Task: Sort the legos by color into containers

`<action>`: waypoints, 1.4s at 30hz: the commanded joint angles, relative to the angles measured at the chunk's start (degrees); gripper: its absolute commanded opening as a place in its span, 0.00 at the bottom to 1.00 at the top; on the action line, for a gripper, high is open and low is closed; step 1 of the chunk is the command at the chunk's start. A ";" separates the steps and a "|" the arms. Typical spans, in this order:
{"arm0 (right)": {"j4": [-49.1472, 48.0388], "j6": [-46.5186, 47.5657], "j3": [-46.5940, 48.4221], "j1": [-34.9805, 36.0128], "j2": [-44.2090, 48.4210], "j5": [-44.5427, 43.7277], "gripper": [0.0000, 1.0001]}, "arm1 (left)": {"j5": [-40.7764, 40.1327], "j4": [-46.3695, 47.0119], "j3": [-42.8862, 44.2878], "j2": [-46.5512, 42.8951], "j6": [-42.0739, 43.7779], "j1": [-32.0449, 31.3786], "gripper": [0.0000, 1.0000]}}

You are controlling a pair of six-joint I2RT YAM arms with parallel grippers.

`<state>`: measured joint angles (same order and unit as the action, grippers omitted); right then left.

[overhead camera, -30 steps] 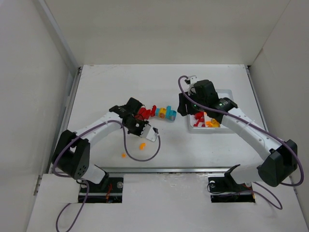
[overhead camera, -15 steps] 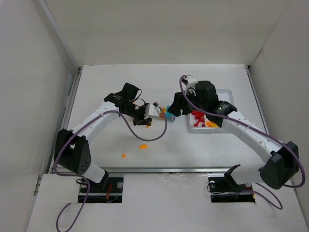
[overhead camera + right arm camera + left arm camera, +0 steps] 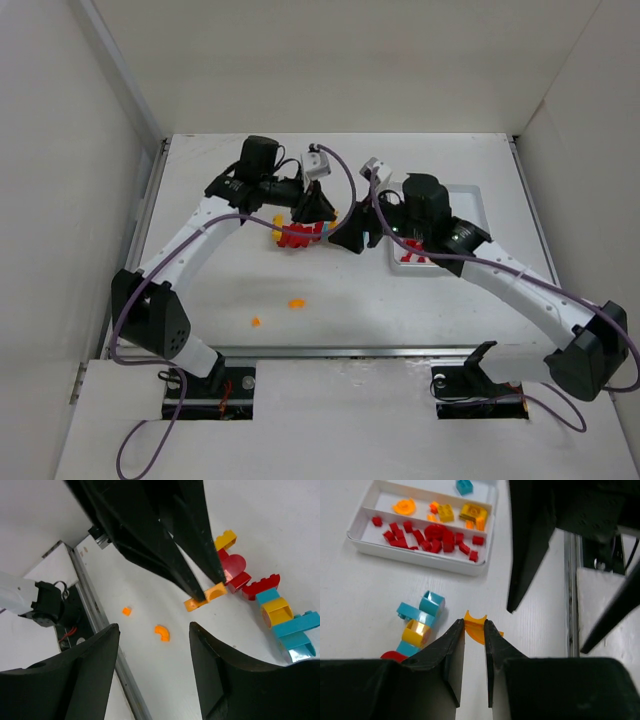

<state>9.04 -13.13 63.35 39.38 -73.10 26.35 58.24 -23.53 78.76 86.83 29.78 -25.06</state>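
Note:
My left gripper (image 3: 474, 625) is shut on an orange arch lego (image 3: 476, 631), held above the table; from above it is at mid-table (image 3: 318, 210). My right gripper (image 3: 154, 625) is open and empty, close to the left one (image 3: 345, 238). A joined row of cyan, yellow and red legos (image 3: 420, 622) lies under the left gripper, also in the right wrist view (image 3: 277, 611). The white tray (image 3: 415, 560) holds red legos (image 3: 437, 536) in its near compartment, orange and yellow ones (image 3: 470, 514) in the middle one, and a blue one (image 3: 464, 486) in the far one.
An orange curved piece (image 3: 162, 632) and a tiny orange piece (image 3: 126, 611) lie loose toward the table's front edge, seen from above too (image 3: 296, 303). The right arm covers most of the tray (image 3: 470, 195). White walls enclose the table.
My left gripper has moved back and right, now holding the orange arch. My right gripper has swung left off the tray toward it.

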 commanded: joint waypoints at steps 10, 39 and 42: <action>-16.68 -9.37 -9.73 -0.09 12.89 -17.73 0.63 | -26.31 30.83 -8.01 -15.37 -35.40 -2.88 0.00; -22.66 -10.69 -3.32 6.77 3.14 -27.75 0.39 | -37.06 26.96 -13.20 -20.47 -38.66 -8.25 0.00; -22.66 -11.31 -3.32 6.77 1.83 -27.75 0.38 | -37.06 26.96 -13.20 -20.47 -38.13 -8.25 0.00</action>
<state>-9.96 -24.08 57.21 45.84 -70.35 -0.05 21.63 1.89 65.56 68.58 -8.86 -32.97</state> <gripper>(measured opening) 0.383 0.145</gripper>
